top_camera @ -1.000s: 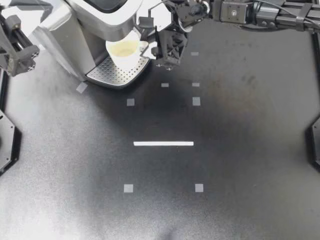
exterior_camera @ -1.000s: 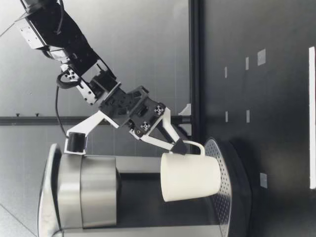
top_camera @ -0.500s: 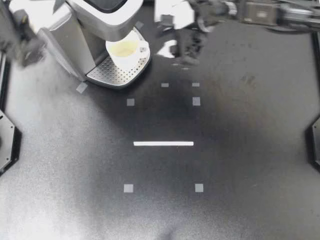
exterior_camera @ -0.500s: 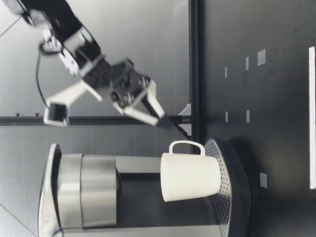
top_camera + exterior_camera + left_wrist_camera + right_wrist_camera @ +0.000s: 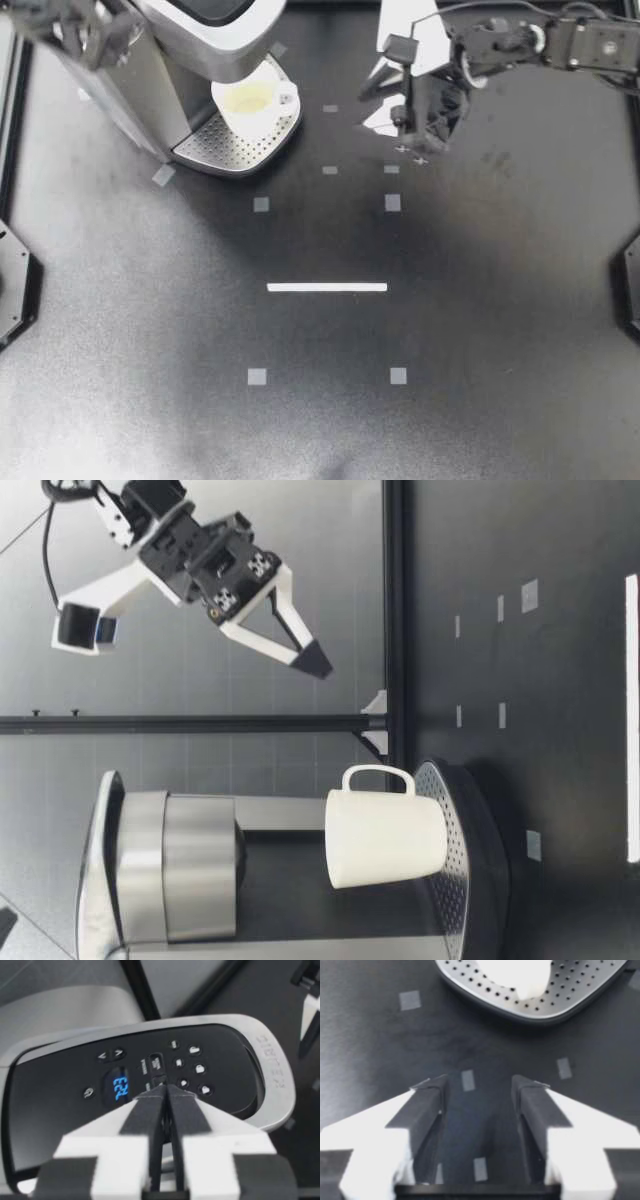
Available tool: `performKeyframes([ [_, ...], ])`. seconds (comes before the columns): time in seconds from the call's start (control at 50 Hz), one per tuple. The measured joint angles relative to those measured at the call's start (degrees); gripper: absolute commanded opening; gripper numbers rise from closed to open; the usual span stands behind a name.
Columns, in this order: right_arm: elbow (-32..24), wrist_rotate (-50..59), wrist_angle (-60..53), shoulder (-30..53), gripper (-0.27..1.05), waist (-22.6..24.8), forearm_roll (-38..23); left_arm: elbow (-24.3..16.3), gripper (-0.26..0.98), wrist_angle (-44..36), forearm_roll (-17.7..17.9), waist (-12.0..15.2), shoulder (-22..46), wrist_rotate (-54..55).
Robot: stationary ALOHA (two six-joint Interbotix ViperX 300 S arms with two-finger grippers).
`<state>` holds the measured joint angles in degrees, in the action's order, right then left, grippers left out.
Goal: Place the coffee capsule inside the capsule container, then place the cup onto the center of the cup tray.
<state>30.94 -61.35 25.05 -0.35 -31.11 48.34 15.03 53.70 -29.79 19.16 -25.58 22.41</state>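
Observation:
A white cup (image 5: 248,100) stands upright on the perforated cup tray (image 5: 225,150) of the coffee machine (image 5: 190,40). My right gripper (image 5: 420,128) hovers off to the cup's right, clear of it. In the right wrist view it (image 5: 480,1085) is open and empty, with the cup (image 5: 520,975) and tray (image 5: 570,990) ahead. My left gripper (image 5: 85,25) sits at the machine's back left. In the left wrist view it (image 5: 165,1091) is shut just above the button panel (image 5: 190,1067). The low view shows the cup (image 5: 385,838) and a raised gripper (image 5: 300,655) beside it. No capsule shows.
Small grey tape squares (image 5: 392,203) and a white tape line (image 5: 327,287) mark the dark table. A black rail (image 5: 395,610) runs along the table's far edge behind the machine.
My right gripper has left the cup's handle, rising and pulling away to the right. The cup stays on the tray. My left arm has swung in over the machine's top.

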Motion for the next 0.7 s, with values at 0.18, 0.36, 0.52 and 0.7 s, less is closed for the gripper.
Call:
performKeyframes([
  [0.18, 0.8, 0.0, 0.0, -0.4, 0.49, 0.0, 0.4, -3.6, 0.11, 0.2, 7.6, 4.0, 3.8, -7.4],
  [0.36, 1.8, 0.0, 0.0, -0.4, 0.49, 0.0, 0.6, -4.1, 0.11, -0.8, 8.1, 6.2, 6.3, -8.1],
  [0.52, 2.4, -0.2, -0.1, -1.0, 0.49, 0.0, 0.6, -4.0, 0.11, -1.3, 8.2, 7.2, 7.6, -8.2],
  [0.7, 2.5, -0.3, -0.3, -1.1, 0.49, 0.0, 0.7, -4.1, 0.11, -1.8, 8.2, 7.4, 8.3, -8.2],
])
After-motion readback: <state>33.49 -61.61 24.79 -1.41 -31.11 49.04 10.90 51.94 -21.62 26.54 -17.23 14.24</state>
